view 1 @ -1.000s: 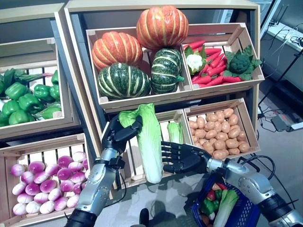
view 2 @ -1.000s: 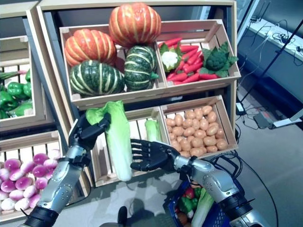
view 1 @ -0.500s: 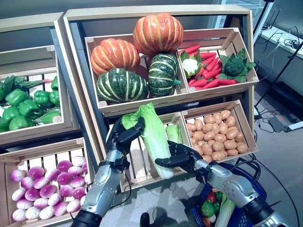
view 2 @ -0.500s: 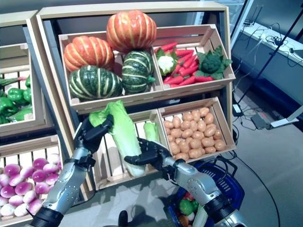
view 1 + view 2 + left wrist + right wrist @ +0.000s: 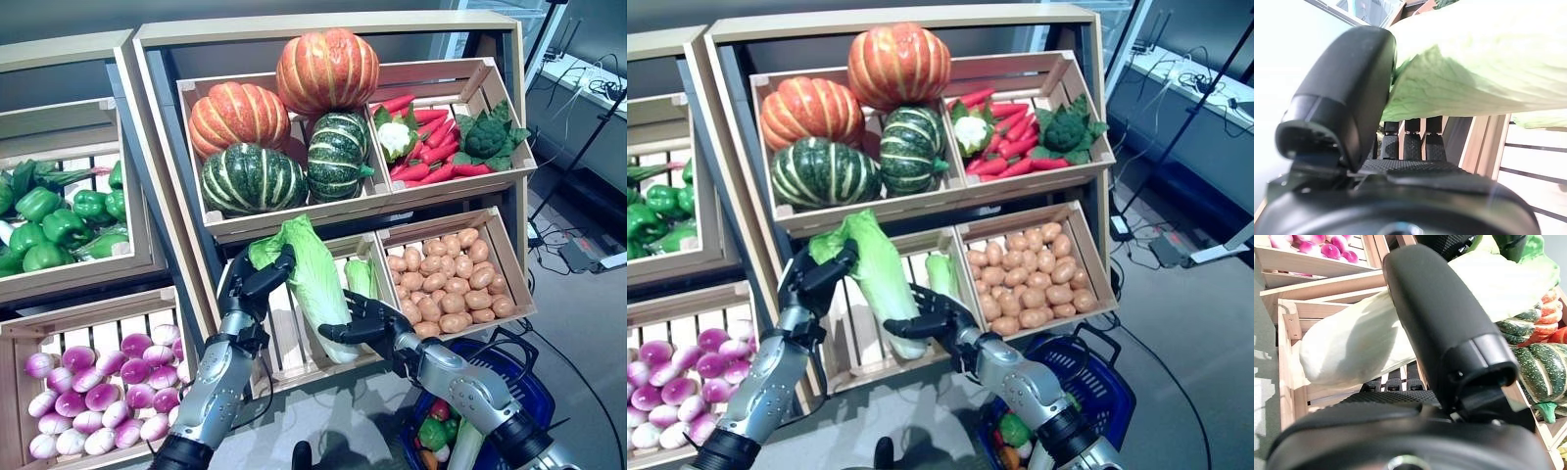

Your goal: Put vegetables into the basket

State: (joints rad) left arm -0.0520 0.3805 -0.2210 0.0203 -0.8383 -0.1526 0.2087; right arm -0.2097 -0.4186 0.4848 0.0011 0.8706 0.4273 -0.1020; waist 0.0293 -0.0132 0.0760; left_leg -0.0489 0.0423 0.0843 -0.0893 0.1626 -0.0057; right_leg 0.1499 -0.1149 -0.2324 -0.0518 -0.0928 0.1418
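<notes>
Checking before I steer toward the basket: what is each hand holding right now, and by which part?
Only one holds a napa cabbage: the left hand grips its leafy green top, the right hand is open around its pale lower stalk end.

No text, label, number or sign can be read anywhere. The pale wooden slatted crates (image 5: 294, 211) appear to carry no tags, and the dark blue plastic basket (image 5: 1102, 382) shows no legible marking, though little of it is visible.

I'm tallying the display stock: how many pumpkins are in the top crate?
4, all in the upper left crate: an orange pumpkin stacked on top, another orange one at left, a green striped one in front and a second green one beside it. More may hide behind.
</notes>
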